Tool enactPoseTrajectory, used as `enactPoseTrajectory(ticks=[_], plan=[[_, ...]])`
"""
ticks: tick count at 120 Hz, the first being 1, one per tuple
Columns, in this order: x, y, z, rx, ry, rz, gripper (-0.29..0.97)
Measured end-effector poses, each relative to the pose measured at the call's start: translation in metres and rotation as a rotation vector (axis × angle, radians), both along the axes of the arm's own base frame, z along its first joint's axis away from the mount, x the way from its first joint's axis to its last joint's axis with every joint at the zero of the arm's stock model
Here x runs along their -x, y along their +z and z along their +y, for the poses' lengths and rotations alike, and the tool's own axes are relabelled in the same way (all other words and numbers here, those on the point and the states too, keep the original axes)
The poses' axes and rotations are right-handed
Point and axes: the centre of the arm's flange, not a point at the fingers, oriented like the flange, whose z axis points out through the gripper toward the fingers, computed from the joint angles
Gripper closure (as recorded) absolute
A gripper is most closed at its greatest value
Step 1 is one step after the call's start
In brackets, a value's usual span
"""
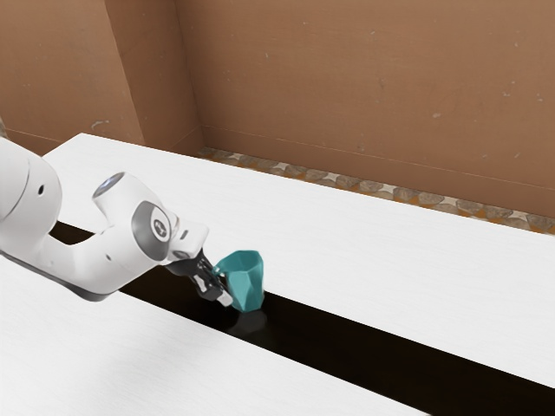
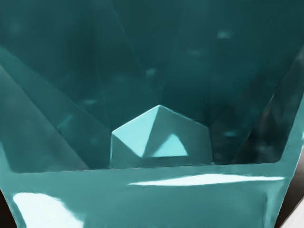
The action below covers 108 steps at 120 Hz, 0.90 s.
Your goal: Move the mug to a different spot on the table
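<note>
Gripper [image 1: 214, 284] fingers clenched on the near wall of the teal mug [image 1: 243, 277], which hangs tilted just over the dark strip of the table [image 1: 364, 234]; risk: this one-sided pinch slips and the mug swings or drops.

A teal mug [image 1: 243, 279] is at the black strip [image 1: 390, 355] crossing the white table [image 1: 364, 243].

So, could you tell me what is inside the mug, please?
Looking into the mug, I see just its teal faceted walls and paler floor, nothing loose. Its near rim hides the inner wall beneath it.
</note>
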Motion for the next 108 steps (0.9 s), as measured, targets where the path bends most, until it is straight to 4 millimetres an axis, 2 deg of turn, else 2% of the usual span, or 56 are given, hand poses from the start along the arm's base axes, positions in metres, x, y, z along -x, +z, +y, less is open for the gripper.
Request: enactPoseTrajectory(ticks=[15,31,45,67,76,81,90,95,97,101,108], plan=[[0.000,0.001,0.000,0.005,0.005,-0.001,0.71],[0.000,0.001,-0.001,0.013,0.000,0.005,0.40],[0.001,0.002,-0.001,0.018,-0.005,0.006,0.23],[0.009,0.025,0.000,0.038,-0.004,-0.020,0.10],[0.027,0.042,0.003,0.048,-0.003,-0.038,0.07],[0.045,0.062,0.006,0.056,-0.002,-0.070,0.06],[0.092,0.099,0.018,0.070,0.009,-0.142,0.04],[0.102,0.123,0.016,0.033,-0.057,-0.173,0.03],[0.098,0.146,0.014,-0.005,-0.107,-0.193,0.03],[0.084,0.204,0.010,-0.083,-0.196,-0.218,0.03],[0.071,0.322,0.004,-0.180,-0.260,-0.237,0.02]])
